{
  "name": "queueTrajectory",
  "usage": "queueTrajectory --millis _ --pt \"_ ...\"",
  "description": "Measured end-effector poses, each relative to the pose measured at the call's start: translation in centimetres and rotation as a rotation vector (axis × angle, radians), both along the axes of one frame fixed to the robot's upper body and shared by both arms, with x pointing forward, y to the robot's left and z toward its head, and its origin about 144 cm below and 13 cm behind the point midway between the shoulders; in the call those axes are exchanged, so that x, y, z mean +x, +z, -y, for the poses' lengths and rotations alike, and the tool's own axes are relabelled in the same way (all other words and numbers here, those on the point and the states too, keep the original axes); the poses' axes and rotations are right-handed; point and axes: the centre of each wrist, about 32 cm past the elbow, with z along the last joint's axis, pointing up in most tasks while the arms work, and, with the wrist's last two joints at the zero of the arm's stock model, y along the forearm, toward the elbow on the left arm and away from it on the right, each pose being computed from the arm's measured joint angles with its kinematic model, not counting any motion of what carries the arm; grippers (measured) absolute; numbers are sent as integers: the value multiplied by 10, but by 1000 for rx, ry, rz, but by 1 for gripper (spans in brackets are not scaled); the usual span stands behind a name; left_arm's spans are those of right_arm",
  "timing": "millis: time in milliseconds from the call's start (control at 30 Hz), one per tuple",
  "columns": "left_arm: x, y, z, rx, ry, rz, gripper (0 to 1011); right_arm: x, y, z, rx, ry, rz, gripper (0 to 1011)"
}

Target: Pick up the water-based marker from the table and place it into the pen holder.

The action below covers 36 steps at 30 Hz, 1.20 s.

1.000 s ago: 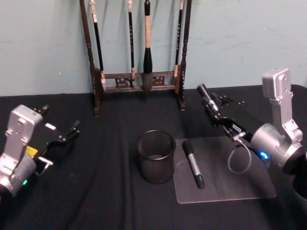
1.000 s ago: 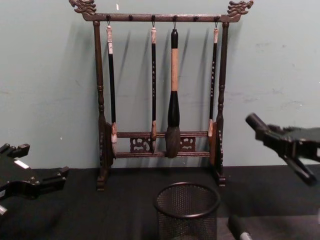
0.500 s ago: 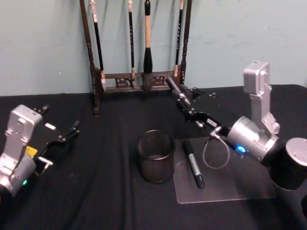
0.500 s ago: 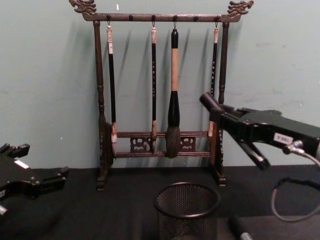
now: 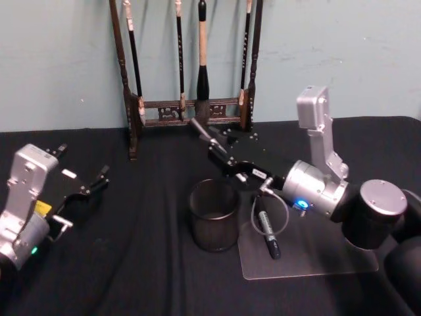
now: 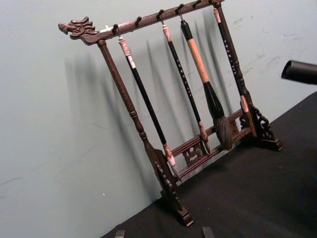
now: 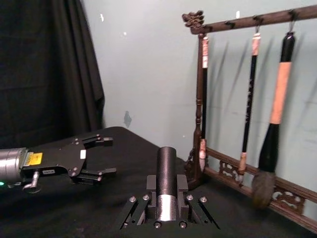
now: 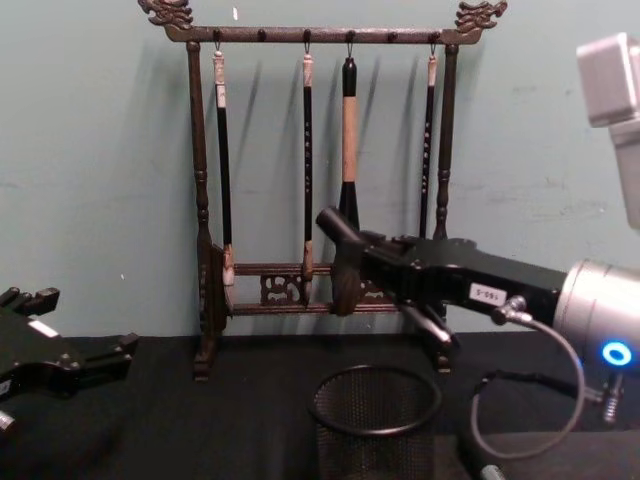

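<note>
My right gripper (image 5: pixel 225 160) is shut on a black water-based marker (image 5: pixel 204 135) with a silver band, which points up and toward the left. It hangs just above and behind the pen holder (image 5: pixel 214 214), a round black mesh cup on the black table (image 5: pixel 145 263). From the chest view the marker (image 8: pixel 338 231) and gripper (image 8: pixel 388 266) hover over the cup (image 8: pixel 375 420). The right wrist view shows the marker (image 7: pixel 167 174) clamped between the fingers. My left gripper (image 5: pixel 84 191) stands open at the left, apart from everything.
Another black marker (image 5: pixel 266 228) lies on the grey mat (image 5: pixel 316 250) right of the cup. A tall dark wooden brush rack (image 5: pixel 191 105) with hanging brushes stands against the wall just behind the right gripper. A cable loop (image 5: pixel 268 214) hangs under the right wrist.
My right arm has swung left with the marker, from the table's right side to above the mesh cup. The left arm has stayed still.
</note>
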Motion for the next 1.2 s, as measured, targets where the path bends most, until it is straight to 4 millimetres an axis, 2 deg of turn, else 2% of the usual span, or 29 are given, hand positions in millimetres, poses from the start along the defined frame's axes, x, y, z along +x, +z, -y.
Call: queueTrajectory --millis 533,1200 --pt "0 0 0 0 0 0 1001 6 -15 -22 -17 49 -49 239" --pt "0 0 0 0 0 0 1001 4 -23 -25 -37 39 -76 241"
